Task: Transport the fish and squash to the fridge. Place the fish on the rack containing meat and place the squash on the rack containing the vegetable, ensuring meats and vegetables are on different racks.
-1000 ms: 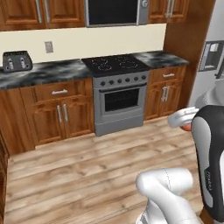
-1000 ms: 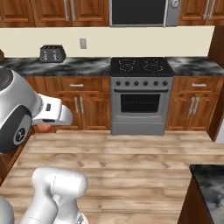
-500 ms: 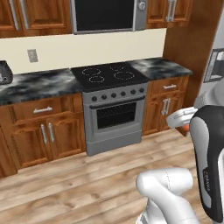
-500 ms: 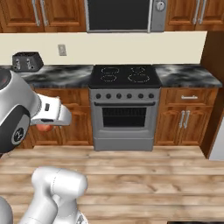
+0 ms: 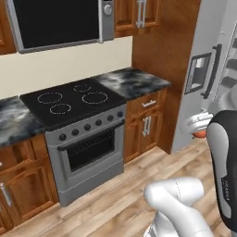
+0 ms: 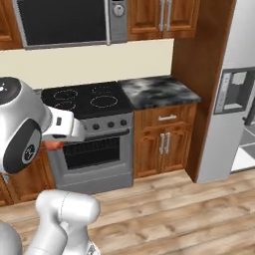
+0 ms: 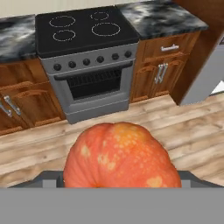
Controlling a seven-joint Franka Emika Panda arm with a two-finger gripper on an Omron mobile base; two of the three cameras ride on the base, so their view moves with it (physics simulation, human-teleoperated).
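Squash (image 7: 120, 157), round, orange-red and mottled, sits between the wide-spread jaws of the gripper (image 7: 118, 181), held above the wooden floor (image 6: 189, 209). Beyond it stands a grey oven (image 5: 85, 148) with a black cooktop; the tall grey fridge (image 5: 203, 83) is at far right. No lettering is readable anywhere.

I see only a sliver of the round orange-red squash (image 5: 199, 134) at 3 o'clock, behind my arm; in the hand view its underside is cut off. The tall grey fridge (image 6: 234, 94) runs off the frame's 3 o'clock edge.
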